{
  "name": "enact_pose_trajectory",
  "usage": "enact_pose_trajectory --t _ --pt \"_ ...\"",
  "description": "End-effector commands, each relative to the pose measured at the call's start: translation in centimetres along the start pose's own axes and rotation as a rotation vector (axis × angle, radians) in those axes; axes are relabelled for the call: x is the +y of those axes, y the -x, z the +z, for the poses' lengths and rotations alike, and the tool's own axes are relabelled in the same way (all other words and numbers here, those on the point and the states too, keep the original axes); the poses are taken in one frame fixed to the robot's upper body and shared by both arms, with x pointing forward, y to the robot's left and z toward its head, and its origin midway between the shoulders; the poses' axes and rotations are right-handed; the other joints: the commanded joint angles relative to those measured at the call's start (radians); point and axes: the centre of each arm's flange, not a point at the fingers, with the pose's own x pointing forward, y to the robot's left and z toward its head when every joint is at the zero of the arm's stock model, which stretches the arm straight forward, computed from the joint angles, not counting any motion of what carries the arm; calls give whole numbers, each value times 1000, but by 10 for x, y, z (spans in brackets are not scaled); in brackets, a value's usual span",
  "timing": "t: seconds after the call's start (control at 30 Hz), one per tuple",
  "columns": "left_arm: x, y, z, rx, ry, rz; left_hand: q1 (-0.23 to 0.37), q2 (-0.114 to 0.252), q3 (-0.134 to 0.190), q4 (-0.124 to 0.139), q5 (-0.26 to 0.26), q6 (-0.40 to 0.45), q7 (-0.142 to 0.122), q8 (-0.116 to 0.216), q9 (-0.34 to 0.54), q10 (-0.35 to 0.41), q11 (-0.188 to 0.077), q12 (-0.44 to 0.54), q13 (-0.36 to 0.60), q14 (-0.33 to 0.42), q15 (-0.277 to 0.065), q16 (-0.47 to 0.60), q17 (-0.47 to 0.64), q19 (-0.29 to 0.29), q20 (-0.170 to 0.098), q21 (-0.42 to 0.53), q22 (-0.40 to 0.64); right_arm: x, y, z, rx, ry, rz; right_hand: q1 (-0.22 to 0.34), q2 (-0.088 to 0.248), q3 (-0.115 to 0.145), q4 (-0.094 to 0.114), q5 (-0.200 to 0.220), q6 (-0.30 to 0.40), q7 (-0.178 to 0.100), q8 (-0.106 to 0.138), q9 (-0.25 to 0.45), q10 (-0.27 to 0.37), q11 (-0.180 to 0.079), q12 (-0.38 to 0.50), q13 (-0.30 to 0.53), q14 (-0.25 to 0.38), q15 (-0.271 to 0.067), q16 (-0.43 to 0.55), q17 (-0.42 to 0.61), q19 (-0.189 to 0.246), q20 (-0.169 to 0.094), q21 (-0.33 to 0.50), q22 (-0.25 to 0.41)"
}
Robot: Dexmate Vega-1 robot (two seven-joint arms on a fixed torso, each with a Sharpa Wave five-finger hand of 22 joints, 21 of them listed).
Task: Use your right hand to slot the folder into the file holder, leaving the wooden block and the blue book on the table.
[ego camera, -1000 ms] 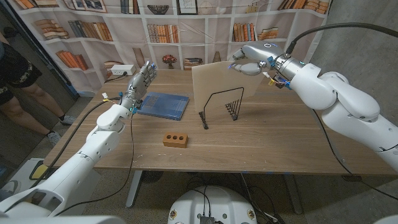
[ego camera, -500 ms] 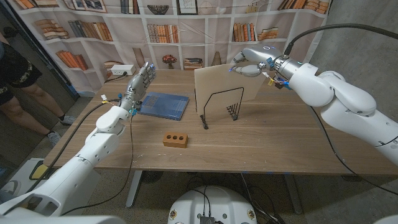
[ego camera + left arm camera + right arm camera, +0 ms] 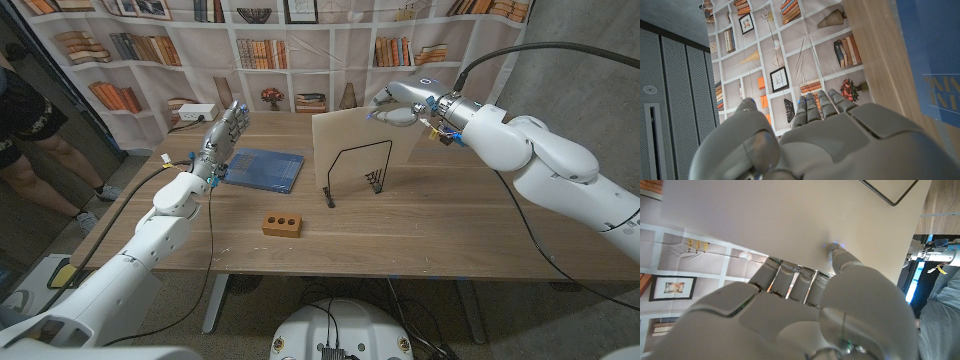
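Observation:
The beige folder (image 3: 350,140) stands upright on edge at the black wire file holder (image 3: 357,172), behind its front loop. My right hand (image 3: 397,103) pinches the folder's top right corner from above. In the right wrist view the fingers (image 3: 790,282) press on the folder (image 3: 790,215), and a holder wire (image 3: 890,197) crosses it. The blue book (image 3: 262,168) lies flat left of the holder, and the wooden block (image 3: 283,223) with three holes sits nearer the front edge. My left hand (image 3: 225,128) stands upright and open beside the book, holding nothing; the left wrist view shows that hand (image 3: 815,140) near the book (image 3: 935,60).
A person (image 3: 25,110) stands off the table's left end. A bookshelf-print backdrop (image 3: 300,40) hangs behind the table (image 3: 450,230). A white box (image 3: 198,112) sits at the back left corner.
The folder has sunk a little lower into the holder and shifted slightly right, with my right hand following it. The left hand, book and block have not moved.

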Motion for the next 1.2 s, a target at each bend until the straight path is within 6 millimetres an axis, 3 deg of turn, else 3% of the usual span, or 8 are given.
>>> enact_pose_trajectory --t 0.03,0.53,0.8,1.2 --pt "1 0 0 0 1 2 5 -2 -3 0 -2 8 1 -5 5 4 -2 -1 6 12 -1 -3 5 7 1 -3 3 10 -2 -2 2 -24 13 2 9 3 -5 5 23 -17 -3 2 2 0 5 3 -1 -112 -1 3 -8 -147 5 -1" --pt "4 -2 -1 4 0 1 5 -1 -4 0 -2 8 0 -5 5 4 -3 -1 6 11 -1 -3 5 7 1 -3 3 24 -3 -3 10 -51 38 -3 10 6 -7 5 28 -17 -5 -1 3 0 5 3 0 -112 0 3 -8 -147 6 -1" --pt "7 -1 -1 3 -1 9 5 -1 -4 0 -2 9 0 -5 5 4 -2 -1 6 11 -1 -3 5 8 1 -2 3 27 -1 -3 6 54 21 -4 9 7 -10 5 28 -18 -8 -2 4 2 4 1 -3 -113 -1 3 -9 -147 7 -1" --pt "8 0 -5 5 12 5 6 -1 -4 1 -2 8 1 -5 5 4 -1 -1 6 11 0 -3 5 8 1 -2 3 31 -2 4 0 61 31 -8 9 9 -12 5 32 -18 -10 -4 5 2 2 -2 -3 -112 -1 4 -11 -147 7 -1"
